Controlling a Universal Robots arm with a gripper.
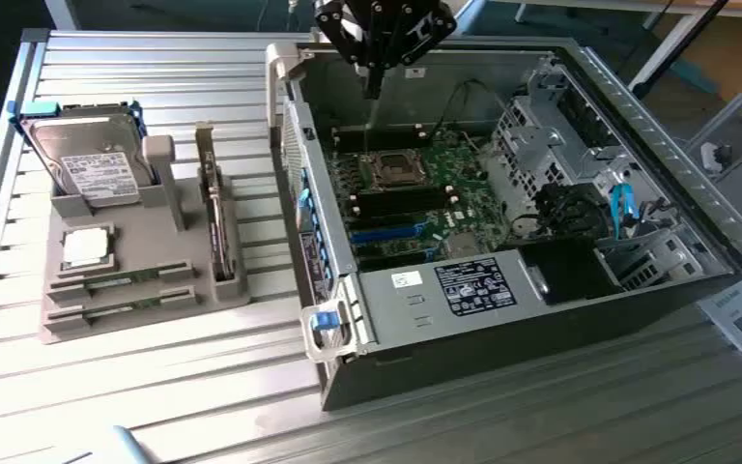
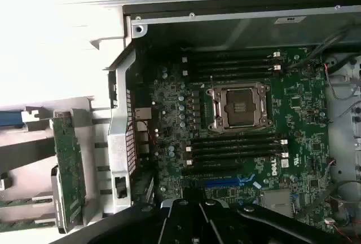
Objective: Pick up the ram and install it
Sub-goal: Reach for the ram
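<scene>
the bench (image 1: 152, 387) is ribbed pale metal with a dull sheen, and the holder (image 1: 158, 246) on it looks like matt grey plastic. the computer case (image 1: 397, 314) is bare grey sheet metal, the motherboard (image 1: 462, 184) a faintly glossy green board, the pincer (image 1: 374, 89) matt black.

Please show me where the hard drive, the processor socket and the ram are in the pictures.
hard drive (image 1: 96, 174): exterior view, on its white label.
processor socket (image 2: 237, 107): wrist view, on its empty centre.
ram (image 1: 132, 279): exterior view, on the green strip in the holder.
</scene>
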